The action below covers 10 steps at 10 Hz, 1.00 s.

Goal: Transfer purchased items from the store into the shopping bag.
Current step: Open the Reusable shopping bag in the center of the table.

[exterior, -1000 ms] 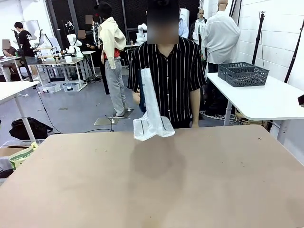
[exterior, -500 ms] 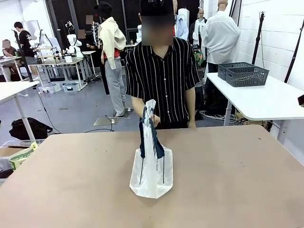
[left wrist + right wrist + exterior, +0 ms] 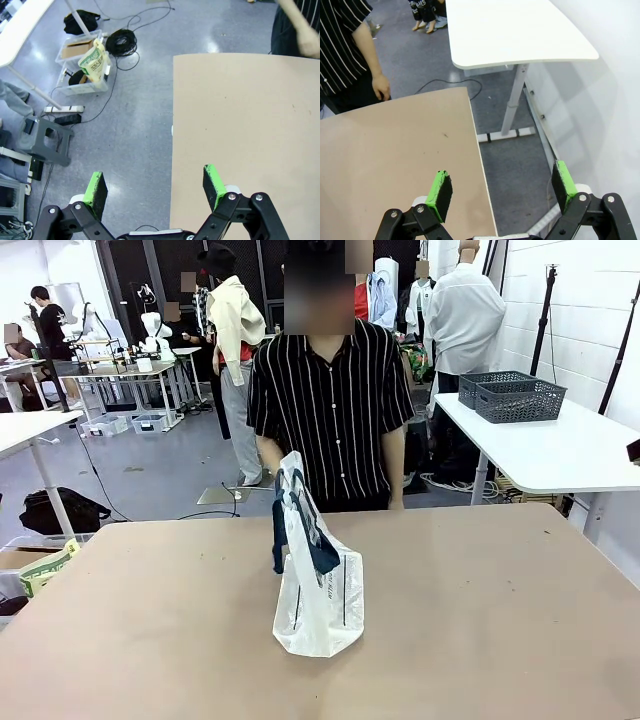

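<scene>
Shopping bag (image 3: 318, 605) stands upright mid-table (image 3: 480, 620); person (image 3: 330, 410) at far side holds its top. L jaws & R jaws wide open, empty, each above a table edge.

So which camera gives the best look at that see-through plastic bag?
The front view: the shopping bag stands whole near the middle of the table, navy handles and all. The two wrist views face the table's edges and the floor off to the sides instead.
</scene>
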{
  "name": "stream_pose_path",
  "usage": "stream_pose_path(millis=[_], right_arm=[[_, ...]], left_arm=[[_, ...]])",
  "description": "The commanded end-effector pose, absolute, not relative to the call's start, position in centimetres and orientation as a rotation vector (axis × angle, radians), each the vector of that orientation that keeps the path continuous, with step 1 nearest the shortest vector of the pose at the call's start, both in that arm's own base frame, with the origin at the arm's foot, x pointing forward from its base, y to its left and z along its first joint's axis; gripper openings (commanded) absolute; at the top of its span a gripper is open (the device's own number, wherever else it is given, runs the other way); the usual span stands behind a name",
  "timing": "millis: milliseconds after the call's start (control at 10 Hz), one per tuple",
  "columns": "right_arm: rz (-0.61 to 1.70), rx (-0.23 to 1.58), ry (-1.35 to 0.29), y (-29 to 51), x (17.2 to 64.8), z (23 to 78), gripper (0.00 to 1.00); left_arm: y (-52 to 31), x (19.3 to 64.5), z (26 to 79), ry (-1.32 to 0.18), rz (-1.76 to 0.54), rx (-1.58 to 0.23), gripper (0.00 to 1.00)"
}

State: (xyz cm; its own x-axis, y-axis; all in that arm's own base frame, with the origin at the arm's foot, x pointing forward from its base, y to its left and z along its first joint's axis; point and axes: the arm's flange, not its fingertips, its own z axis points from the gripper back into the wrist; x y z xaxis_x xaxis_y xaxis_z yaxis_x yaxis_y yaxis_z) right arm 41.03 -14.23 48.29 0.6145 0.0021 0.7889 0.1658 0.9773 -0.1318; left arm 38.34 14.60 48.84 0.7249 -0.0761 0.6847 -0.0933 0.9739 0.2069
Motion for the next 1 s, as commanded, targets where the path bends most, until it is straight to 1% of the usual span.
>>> stream_pose_path(millis=[0,700,800,900], right_arm=[[-0.093,-0.188,-0.899,-14.4,41.1,48.1,1.0],[-0.095,-0.199,-0.906,-14.2,41.0,48.3,1.0],[-0.018,-0.186,-0.969,-11.3,42.6,52.9,1.0],[0.06,-0.173,-1.014,-7.8,43.6,56.8,1.0]], left_arm=[[14.5,38.3,48.8,-0.763,0.0,0.241,1.0],[14.6,38.3,48.8,-0.762,0.01,0.234,1.0],[10.2,42.2,53.7,-0.852,-0.223,0.321,1.0],[6.1,45.9,57.5,-0.898,-0.399,0.365,1.0]])
